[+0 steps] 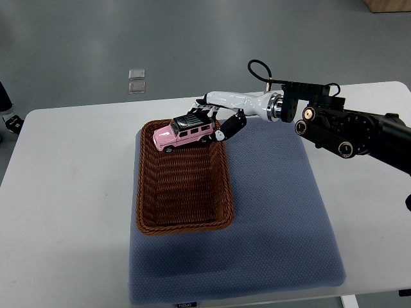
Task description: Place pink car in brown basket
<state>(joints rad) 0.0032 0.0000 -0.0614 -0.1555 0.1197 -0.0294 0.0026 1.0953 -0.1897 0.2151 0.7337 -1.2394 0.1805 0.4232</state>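
A pink toy car (pixel 182 134) with a black roof hangs over the far end of the brown wicker basket (pixel 145 192). My right hand (pixel 214 119) comes in from the right and is shut on the car, with fingers over its roof and the thumb at its rear end. The car tilts slightly, nose toward the left. The basket is rectangular and holds nothing else. It lies on a blue-grey mat (pixel 276 212). My left arm shows only as a small part at the left edge (pixel 8 112).
The mat lies on a white table (pixel 64 192) whose far edge runs just behind the basket. Two small clear squares (pixel 137 80) lie on the grey floor beyond. A cardboard box corner (pixel 388 5) shows at the top right.
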